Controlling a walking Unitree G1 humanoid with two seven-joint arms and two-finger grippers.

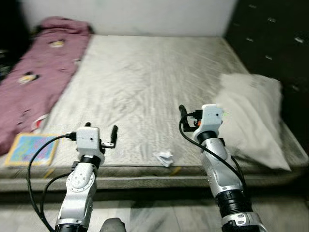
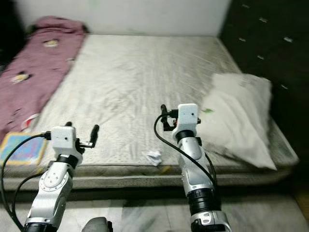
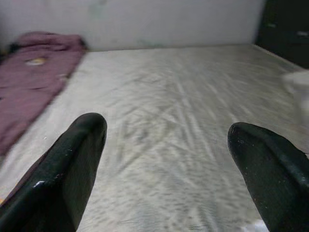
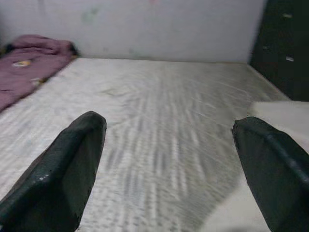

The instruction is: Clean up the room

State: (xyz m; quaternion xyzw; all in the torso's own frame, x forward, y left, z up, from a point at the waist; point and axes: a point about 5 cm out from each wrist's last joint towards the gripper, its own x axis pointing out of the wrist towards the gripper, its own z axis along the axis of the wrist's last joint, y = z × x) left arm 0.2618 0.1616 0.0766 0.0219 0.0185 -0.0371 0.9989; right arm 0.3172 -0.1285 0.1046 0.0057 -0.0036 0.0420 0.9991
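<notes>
Hovering over the near edge of the bed [image 1: 145,77], both grippers empty. Left gripper [image 3: 169,159] fingers spread wide, touching nothing; right gripper [image 4: 169,159] same, wide apart, nothing between them. Crumpled white paper scrap [image 1: 164,157] lies lower centre of frame on the mattress edge, between the two arms. Soft white pillow [image 1: 253,116] at right, rumpled maroon blanket [image 1: 38,72] upper left, flat colourful book [image 1: 30,149] lower left. Sheet looks grey, wrinkled.
</notes>
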